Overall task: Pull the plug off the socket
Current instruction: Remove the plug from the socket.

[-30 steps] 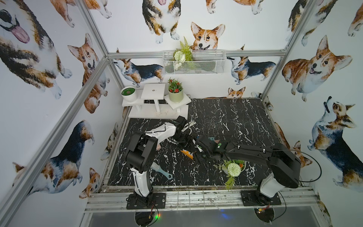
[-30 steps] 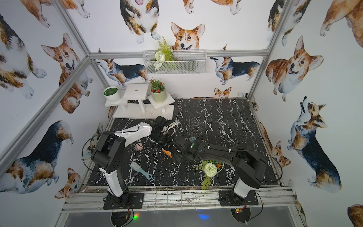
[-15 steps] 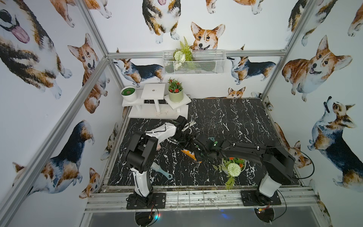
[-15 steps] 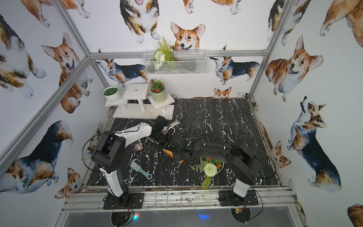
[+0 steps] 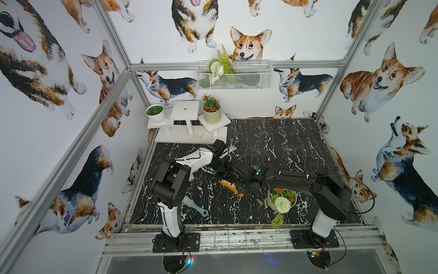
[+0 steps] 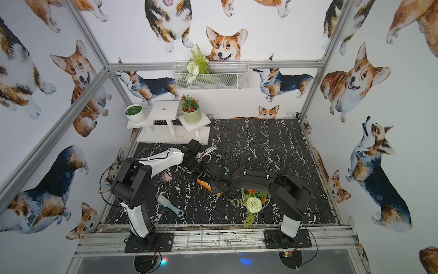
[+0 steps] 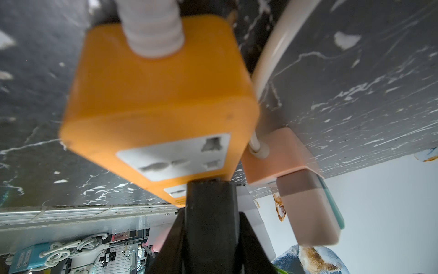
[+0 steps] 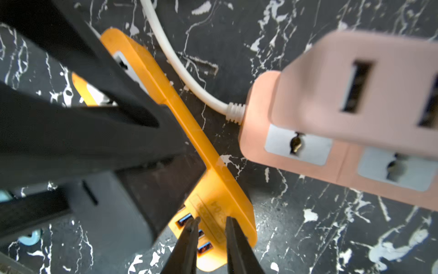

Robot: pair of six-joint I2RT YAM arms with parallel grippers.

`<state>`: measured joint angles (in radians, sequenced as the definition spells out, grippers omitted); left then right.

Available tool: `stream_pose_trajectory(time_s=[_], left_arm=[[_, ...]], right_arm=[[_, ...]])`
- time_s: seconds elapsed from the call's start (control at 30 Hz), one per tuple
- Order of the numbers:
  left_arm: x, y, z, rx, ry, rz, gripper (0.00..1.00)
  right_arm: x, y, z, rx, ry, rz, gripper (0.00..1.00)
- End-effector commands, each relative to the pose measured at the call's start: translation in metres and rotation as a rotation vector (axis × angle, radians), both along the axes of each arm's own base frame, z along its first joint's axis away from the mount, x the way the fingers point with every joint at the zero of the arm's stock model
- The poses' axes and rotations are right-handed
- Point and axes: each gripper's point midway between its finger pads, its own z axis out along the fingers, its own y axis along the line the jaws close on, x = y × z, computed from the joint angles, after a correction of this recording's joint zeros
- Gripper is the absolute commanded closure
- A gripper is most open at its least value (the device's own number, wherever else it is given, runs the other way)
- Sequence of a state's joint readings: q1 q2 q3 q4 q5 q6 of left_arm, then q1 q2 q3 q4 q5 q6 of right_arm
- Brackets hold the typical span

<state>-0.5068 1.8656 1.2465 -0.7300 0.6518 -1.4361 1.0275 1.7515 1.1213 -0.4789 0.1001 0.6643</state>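
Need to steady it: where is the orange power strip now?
In both top views the orange power strip is mid-table toward the front, left of the flower bowl; the right wrist view shows a pink power strip beside it.

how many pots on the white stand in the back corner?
2. On the white stand: a white pot at its wall-side end, and a green pot with red flowers at the other end. None looks hidden.

No text, brand, number or sign made out anywhere, faint raised marks seen on the orange power strip (image 8: 220, 189) near one end, too blurred to be read.
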Motion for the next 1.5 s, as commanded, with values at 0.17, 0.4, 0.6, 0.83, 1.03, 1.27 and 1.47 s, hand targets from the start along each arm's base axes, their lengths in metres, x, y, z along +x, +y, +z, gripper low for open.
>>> stream_pose_trajectory(time_s=[0.17,0.4,0.6,0.83,1.03,1.27,1.47], left_arm=[[0.010,-0.012,0.006,-0.061,-0.018,0.034,1.00],[0.014,-0.014,0.011,-0.111,0.010,0.123,1.00],[0.026,-0.002,0.034,0.002,-0.057,0.009,1.00],[0.024,-0.005,0.032,-0.014,-0.050,-0.032,1.00],[0.024,0.007,0.039,0.032,-0.081,-0.036,1.00],[0.024,0.014,0.048,0.041,-0.101,-0.052,1.00],[0.022,0.025,0.050,0.080,-0.105,-0.064,1.00]], right_arm=[[-0.015,-0.015,-0.030,-0.115,0.103,-0.016,0.78],[-0.021,-0.022,-0.039,-0.151,0.135,-0.010,0.79],[-0.023,-0.024,-0.042,-0.170,0.154,-0.009,0.79],[-0.024,-0.023,-0.046,-0.184,0.169,-0.005,0.80],[-0.019,-0.023,-0.034,-0.145,0.123,-0.013,0.81],[-0.014,-0.016,-0.013,-0.055,0.060,-0.005,0.66],[-0.002,-0.007,0.025,0.017,-0.031,0.020,0.58]])
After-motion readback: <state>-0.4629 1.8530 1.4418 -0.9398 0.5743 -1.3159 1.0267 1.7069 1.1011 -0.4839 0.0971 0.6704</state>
